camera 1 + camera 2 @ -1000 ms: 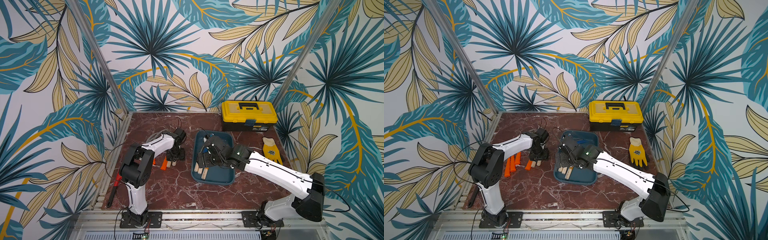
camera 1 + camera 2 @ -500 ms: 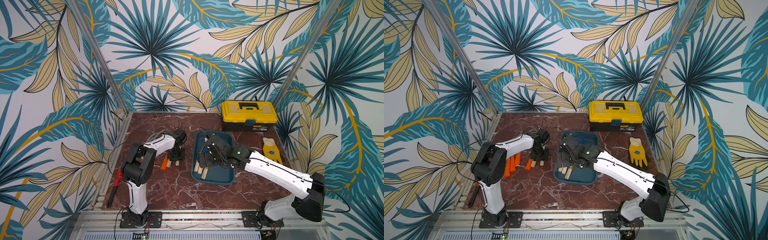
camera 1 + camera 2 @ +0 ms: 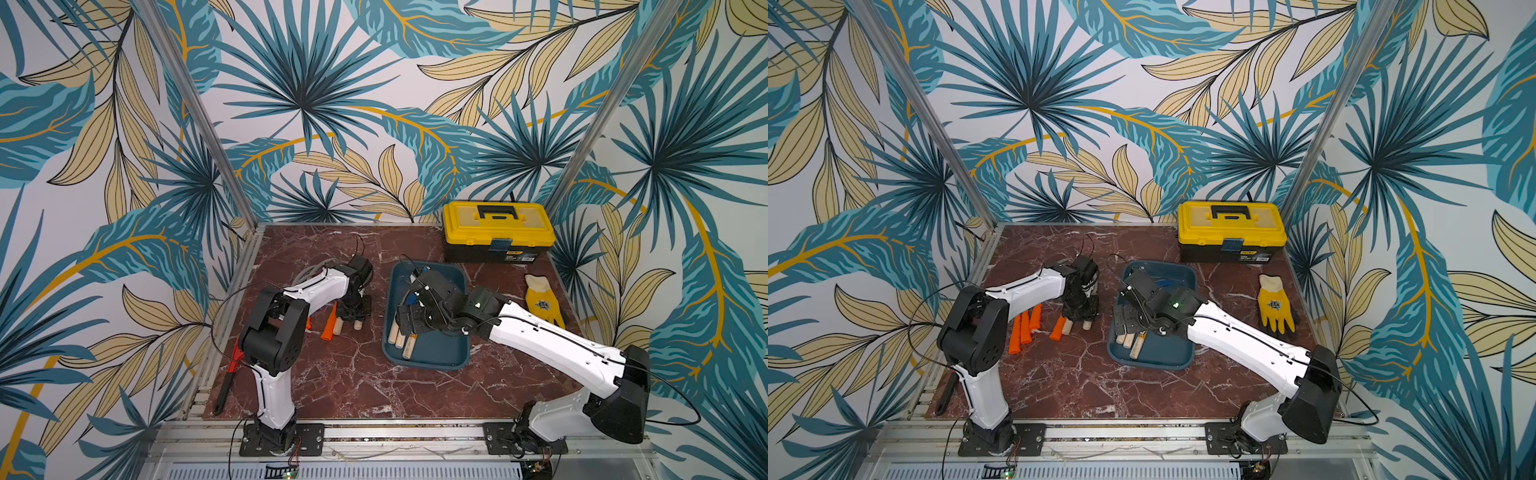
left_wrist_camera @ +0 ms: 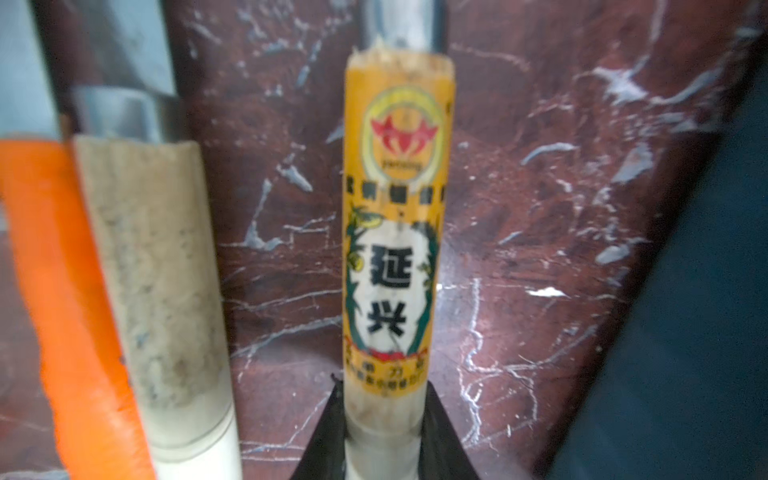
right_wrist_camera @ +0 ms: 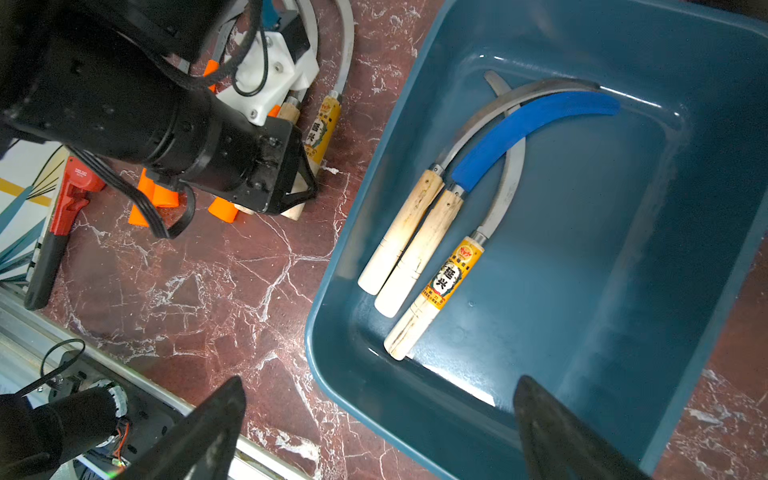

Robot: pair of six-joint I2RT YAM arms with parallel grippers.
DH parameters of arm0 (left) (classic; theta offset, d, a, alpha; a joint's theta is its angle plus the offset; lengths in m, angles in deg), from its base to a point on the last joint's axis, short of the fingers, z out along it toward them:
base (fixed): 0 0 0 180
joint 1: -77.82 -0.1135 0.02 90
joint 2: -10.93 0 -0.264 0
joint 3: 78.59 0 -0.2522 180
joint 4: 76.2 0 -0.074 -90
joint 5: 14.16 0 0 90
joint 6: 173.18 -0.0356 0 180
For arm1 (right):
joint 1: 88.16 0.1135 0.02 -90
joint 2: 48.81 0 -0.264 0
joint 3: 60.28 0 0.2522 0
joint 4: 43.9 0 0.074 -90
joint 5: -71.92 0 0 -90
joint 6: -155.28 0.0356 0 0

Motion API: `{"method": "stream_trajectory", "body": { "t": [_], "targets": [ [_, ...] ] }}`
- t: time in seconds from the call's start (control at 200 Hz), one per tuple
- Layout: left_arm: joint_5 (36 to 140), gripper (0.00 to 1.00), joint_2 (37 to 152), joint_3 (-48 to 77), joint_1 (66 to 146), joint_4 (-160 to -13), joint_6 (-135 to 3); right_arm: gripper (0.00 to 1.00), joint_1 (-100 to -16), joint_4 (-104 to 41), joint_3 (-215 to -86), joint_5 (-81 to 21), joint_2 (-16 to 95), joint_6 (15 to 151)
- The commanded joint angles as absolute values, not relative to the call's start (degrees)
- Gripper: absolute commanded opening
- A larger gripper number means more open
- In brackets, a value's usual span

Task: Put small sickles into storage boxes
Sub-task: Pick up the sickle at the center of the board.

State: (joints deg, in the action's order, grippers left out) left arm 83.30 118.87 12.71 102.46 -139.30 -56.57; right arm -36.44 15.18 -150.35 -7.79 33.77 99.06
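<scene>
You have the left pincer (image 4: 382,386) closed on the labelled sickle (image 4: 395,216) by its handle butt, blade pointing away, likely for a lift into the teal tray (image 5: 685,291) below your open, empty right pincer (image 5: 380,380), where three sickles (image 5: 419,249) lie.

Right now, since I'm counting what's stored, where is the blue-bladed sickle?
In the right wrist view the blue-bladed sickle lies in the teal tray below the right pincer, its handle between a plain-handled sickle and a yellow-labelled sickle.
</scene>
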Motion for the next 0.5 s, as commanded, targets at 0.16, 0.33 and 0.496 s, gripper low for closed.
{"method": "stream_trajectory", "body": {
  "t": [0.16, 0.33, 0.496],
  "targets": [
    [84.44, 0.0, 113.48, 11.18, 102.51, -140.62, -55.43, 1.0, -36.52, 16.62, -149.67, -6.01, 31.2, 98.89],
    [84.67, 0.0, 111.09, 10.94, 103.37, -142.16, -54.93, 1.0, -36.57, 16.79, -148.82, -5.18, 29.71, 99.91],
    [84.07, 0.0, 108.46, 10.17, 104.91, -144.11, -54.29, 1.0, -36.57, 16.97, -147.67, -4.89, 27.99, 101.43]
  ]
}}
